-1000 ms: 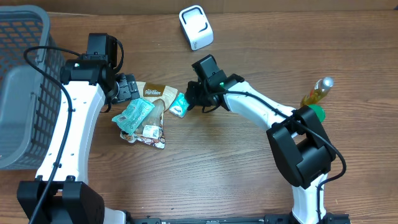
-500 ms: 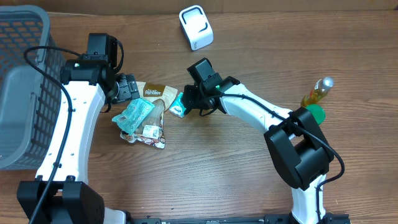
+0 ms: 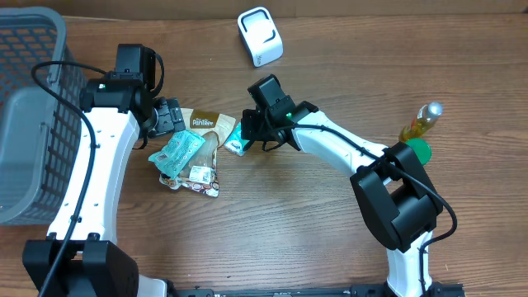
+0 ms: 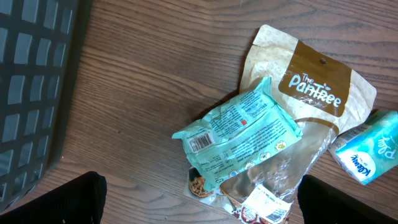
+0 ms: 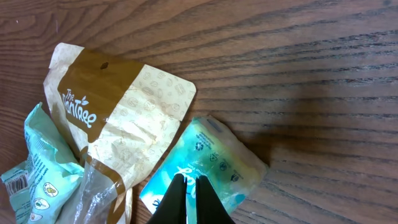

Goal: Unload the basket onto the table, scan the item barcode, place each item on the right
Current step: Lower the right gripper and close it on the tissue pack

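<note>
A small teal tissue pack [image 3: 236,139] [image 5: 214,158] lies on the wooden table beside a brown-and-cream Pantree bag [image 3: 204,124] [image 5: 121,106]. My right gripper [image 3: 248,132] [image 5: 188,180] is down on the pack's top, its fingers pressed together with a thin strip of teal wrapper between them. A mint snack packet [image 3: 179,153] [image 4: 239,134] with a printed barcode rests on the bag. My left gripper [image 3: 169,115] [image 4: 199,205] hovers wide open above this pile, holding nothing. The white scanner [image 3: 260,35] stands at the back of the table.
A grey mesh basket [image 3: 25,124] [image 4: 34,93] fills the left edge. A yellow bottle [image 3: 419,122] and a green object [image 3: 420,149] stand at the right by the right arm's elbow. A clear packet with a white label [image 3: 198,177] lies under the mint packet.
My right gripper slid a little left onto the tissue pack and its fingers closed. The left arm and the pile have stayed put.
</note>
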Controlling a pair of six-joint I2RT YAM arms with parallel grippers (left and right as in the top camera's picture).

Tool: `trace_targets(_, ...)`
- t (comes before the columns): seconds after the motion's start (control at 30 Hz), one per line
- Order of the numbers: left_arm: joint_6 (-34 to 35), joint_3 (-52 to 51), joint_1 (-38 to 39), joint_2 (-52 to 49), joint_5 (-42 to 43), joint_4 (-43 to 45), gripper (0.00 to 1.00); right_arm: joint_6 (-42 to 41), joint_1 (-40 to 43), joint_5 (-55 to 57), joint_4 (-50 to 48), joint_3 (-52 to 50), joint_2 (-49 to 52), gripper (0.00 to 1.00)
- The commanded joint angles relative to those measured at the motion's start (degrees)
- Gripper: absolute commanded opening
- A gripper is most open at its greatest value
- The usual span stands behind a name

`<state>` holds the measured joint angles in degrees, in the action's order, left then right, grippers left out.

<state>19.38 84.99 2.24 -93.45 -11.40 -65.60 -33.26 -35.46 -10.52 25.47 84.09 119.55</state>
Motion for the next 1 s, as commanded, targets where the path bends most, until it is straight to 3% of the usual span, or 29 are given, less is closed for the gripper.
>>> trace_targets(0.0,0.6,0.5,0.2,-0.2,-0.2,0.0,1.00,0.0,-0.5,-0.3,-0.2,-1.3,0.2,0.04)
trace_targets(0.97,0.6,0.5,0.2,-0.2,-0.2,0.0,1.00,0.0,-1.0,-1.4,-1.2,-3.1,0.3,0.04)
